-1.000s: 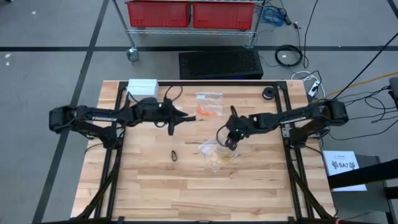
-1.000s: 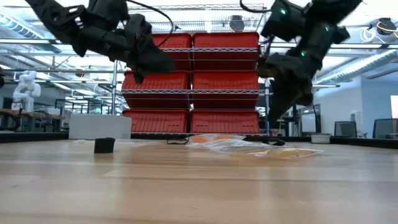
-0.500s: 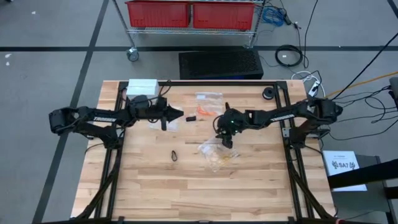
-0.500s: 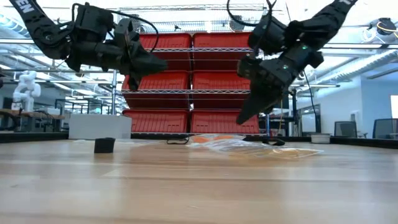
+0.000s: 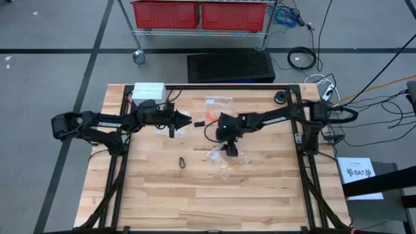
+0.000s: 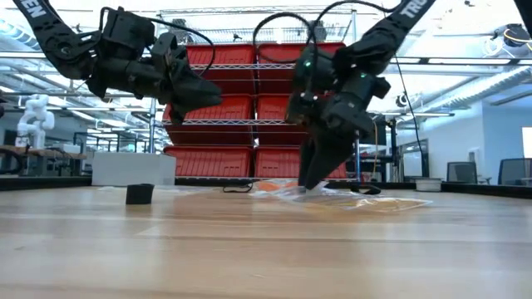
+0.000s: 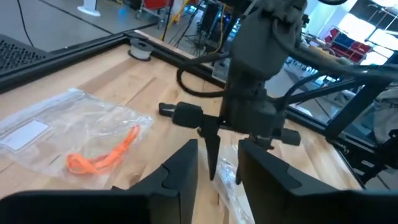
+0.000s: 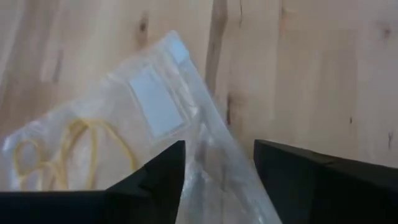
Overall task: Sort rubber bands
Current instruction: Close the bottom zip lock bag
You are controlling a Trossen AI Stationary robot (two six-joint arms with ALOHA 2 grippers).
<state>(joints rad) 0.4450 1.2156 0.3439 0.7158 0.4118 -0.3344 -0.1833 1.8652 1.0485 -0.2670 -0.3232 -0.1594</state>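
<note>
Reading "TROSSEN" on left arm [image 5: 107,120]

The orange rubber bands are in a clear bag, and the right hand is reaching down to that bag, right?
Not quite. The orange rubber bands are in a clear bag, but the right hand is over a different bag, the one holding yellow rubber bands. The right wrist view shows it.

The right gripper [image 5: 231,151] has swung leftward and dropped onto the clear bag [image 5: 220,156].
</note>
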